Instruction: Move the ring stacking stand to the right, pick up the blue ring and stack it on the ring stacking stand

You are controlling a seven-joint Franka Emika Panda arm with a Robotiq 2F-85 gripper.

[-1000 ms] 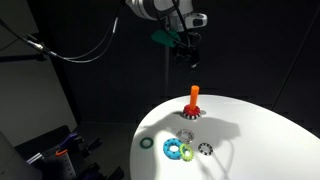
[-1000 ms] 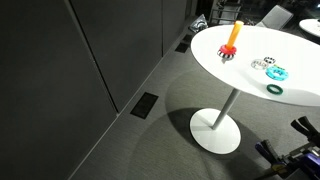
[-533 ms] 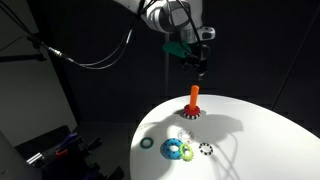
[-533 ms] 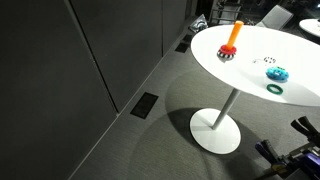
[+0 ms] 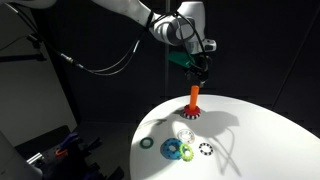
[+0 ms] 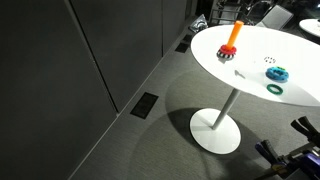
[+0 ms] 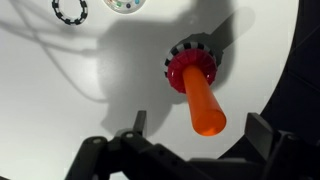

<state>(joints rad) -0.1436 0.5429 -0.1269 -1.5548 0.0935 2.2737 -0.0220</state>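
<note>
Step in hand: the first one, moving the stand [image 5: 194,101] to the right; nothing has been grasped yet. The gripper [image 7: 200,130] hangs directly above the stand with its jaws spread wide and empty, and in the wrist view one finger shows on either side of the peg [image 7: 203,102], clear of it. The stand sits upright near the edge of the round white table [image 5: 262,140]. The blue ring [image 5: 172,150] lies flat well apart from it, in a loose cluster with a lime-green ring [image 5: 187,154], a dark green ring [image 5: 147,143] and a black toothed ring [image 5: 205,150]. In judgement, the next move calls for a straight descent, closing on the peg near mid-height and carrying the stand sideways without tipping it. Materials: the peg is a smooth, slightly tapered orange plastic rod with a rounded tip, and the base [image 7: 190,66] is a glossy red disc edged with dark teeth. The blue ring looks like chunky, hard plastic. The tabletop is smooth and matte, so the stand is likely to slide if nudged off-centre.
</note>
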